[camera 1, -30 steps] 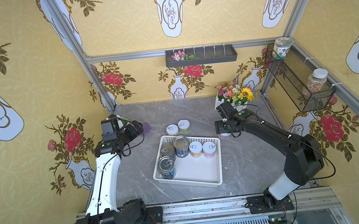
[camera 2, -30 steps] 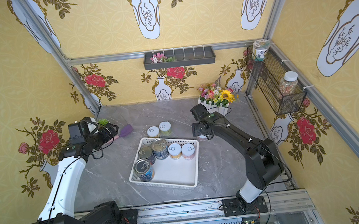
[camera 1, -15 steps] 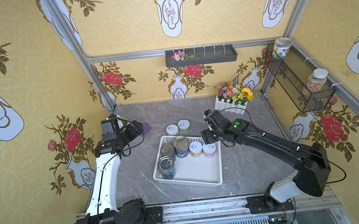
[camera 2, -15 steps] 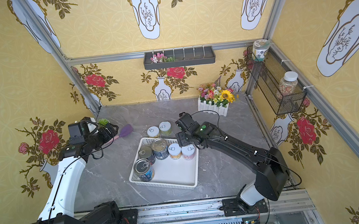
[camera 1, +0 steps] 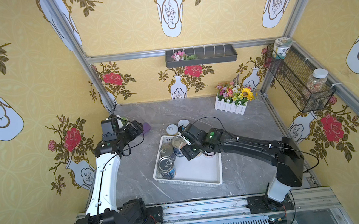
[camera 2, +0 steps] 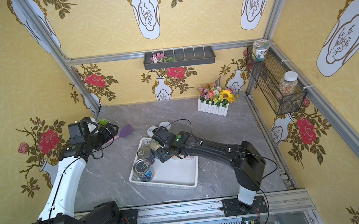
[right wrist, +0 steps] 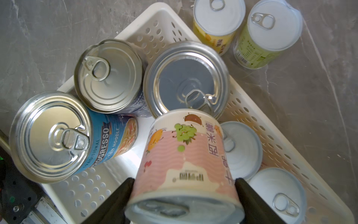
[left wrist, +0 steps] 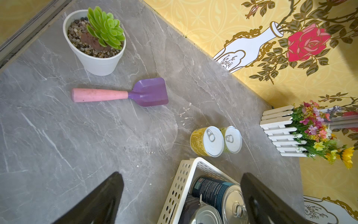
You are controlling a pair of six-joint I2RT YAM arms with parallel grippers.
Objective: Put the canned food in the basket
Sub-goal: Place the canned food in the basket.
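The grey counter (camera 1: 135, 177) carries the white basket (right wrist: 257, 120) below the right end effector (right wrist: 184, 181), which is clamped on a pink-labelled can (right wrist: 184, 155) (tilted). Beneath crowd three silver-topped cans (right wrist: 52, 135) and two white-lidded cans (right wrist: 240, 149). Two yellowish cans (right wrist: 219, 17) stand beyond, outside the basket. The left end effector (left wrist: 182, 174) gapes wide, empty.

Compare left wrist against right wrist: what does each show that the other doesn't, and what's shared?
Left wrist only: the potted succulent, the pink-handled purple shovel, the fenced flower planter and the open left gripper. Right wrist only: the right gripper shut on the pink-labelled can over the basket, plus two white-lidded cans standing inside it. Shared: that basket, silver-topped cans in it, and the yellow can and green can side by side on the table outside it.
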